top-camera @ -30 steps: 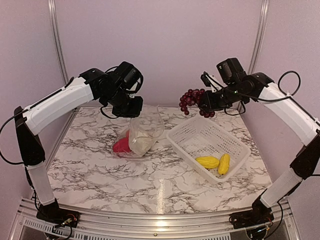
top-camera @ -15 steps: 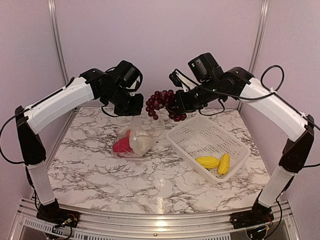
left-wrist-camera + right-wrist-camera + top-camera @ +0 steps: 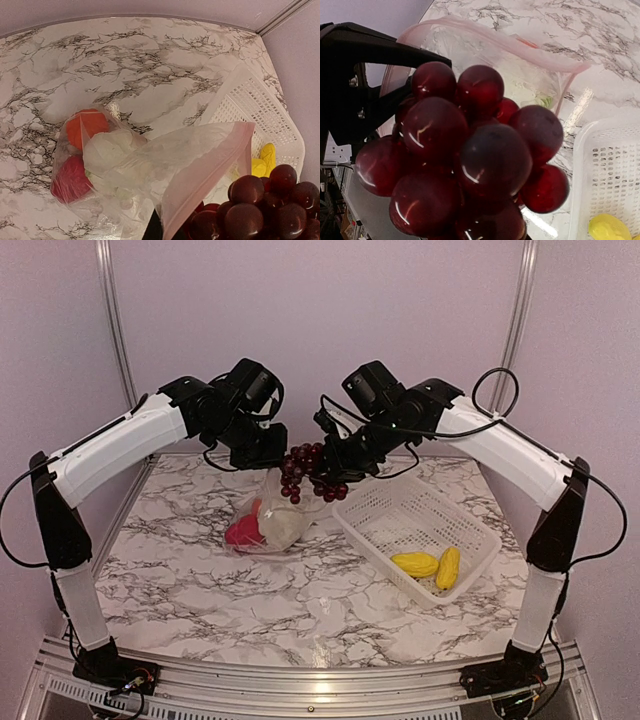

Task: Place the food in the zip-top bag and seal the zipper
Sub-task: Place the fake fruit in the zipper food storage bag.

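Observation:
The clear zip-top bag [image 3: 272, 518] rests on the marble table, its mouth lifted. My left gripper [image 3: 262, 454] is shut on the mouth edge, by the pale pink zipper [image 3: 205, 172]. Inside the bag lie a white cauliflower [image 3: 112, 155], an orange fruit [image 3: 86, 127] and a red piece [image 3: 71, 179]. My right gripper [image 3: 341, 464] is shut on the dark purple grape bunch [image 3: 309, 472], which hangs right at the bag's open mouth [image 3: 520, 55]. The grapes [image 3: 465, 155] partly hide the right fingers in the right wrist view. Two yellow pieces [image 3: 415, 564] [image 3: 448, 567] lie in the basket.
A white lattice basket [image 3: 400, 502] stands on the table to the right of the bag. The back wall rises close behind both arms, with metal posts [image 3: 112, 330] at the left and right.
My right arm has swung left with the grape bunch, from above the basket's far end to the bag's mouth. The left gripper has kept the bag edge up, unmoved.

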`<action>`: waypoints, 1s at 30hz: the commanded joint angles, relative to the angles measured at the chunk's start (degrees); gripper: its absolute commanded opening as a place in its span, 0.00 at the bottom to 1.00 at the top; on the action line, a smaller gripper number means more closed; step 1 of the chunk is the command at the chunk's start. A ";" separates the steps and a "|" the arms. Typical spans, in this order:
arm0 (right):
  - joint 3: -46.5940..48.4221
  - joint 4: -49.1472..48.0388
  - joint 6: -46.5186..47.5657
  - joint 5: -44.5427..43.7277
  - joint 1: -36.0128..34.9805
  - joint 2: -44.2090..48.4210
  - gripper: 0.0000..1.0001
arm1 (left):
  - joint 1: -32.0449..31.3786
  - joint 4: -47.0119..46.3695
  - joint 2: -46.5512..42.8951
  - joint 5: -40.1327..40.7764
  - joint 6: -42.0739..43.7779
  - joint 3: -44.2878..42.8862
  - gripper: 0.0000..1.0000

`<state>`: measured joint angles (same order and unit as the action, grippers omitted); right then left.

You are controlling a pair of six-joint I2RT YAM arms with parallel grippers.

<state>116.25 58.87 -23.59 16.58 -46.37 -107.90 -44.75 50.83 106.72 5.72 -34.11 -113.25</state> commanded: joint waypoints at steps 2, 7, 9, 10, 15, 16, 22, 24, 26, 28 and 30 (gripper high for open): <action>1.66 -4.32 -7.64 11.74 1.43 -1.17 0.19 | 0.36 -1.36 -0.90 -1.42 -0.45 -0.24 0.00; -3.59 -12.48 -13.32 18.85 4.92 -0.17 0.29 | 0.38 -1.78 -1.22 -1.73 -0.81 0.06 0.00; -6.28 -16.88 -16.41 21.61 5.77 0.73 0.37 | 0.37 -2.12 -1.45 -2.11 -1.07 0.57 0.00; -7.50 -18.99 -18.54 22.77 6.14 0.97 0.38 | 0.38 -2.37 -1.57 -2.35 -1.18 0.96 0.00; -11.11 -28.16 -26.11 27.95 6.43 -0.04 0.55 | 0.37 -5.26 -2.70 -5.09 -1.64 3.28 0.00; -11.97 -30.65 -28.04 28.80 6.43 0.20 0.61 | 0.41 -5.70 -3.02 -5.18 -1.87 3.76 0.00; -13.44 -34.30 -30.88 28.67 6.77 2.84 0.70 | 1.28 -6.42 -4.64 -5.39 -3.06 6.24 0.00; -13.56 -32.75 -29.95 28.17 6.80 3.61 0.70 | 1.61 -6.56 -5.10 -5.35 -3.41 6.87 0.00; -13.62 -30.87 -28.59 27.69 6.82 4.27 0.70 | 1.91 -6.75 -5.41 -5.36 -3.78 7.44 0.00; -13.25 -28.24 -26.16 26.85 6.74 4.52 0.70 | 2.39 -6.86 -5.83 -5.21 -4.43 8.00 0.00; -12.84 -23.70 -23.21 24.82 6.67 4.58 0.70 | 2.80 -7.29 -6.43 -5.25 -5.34 8.70 0.00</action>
<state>102.04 30.17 -51.48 43.44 -39.66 -105.73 -42.74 45.56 103.04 1.41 -37.56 -105.78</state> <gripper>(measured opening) 0.705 0.007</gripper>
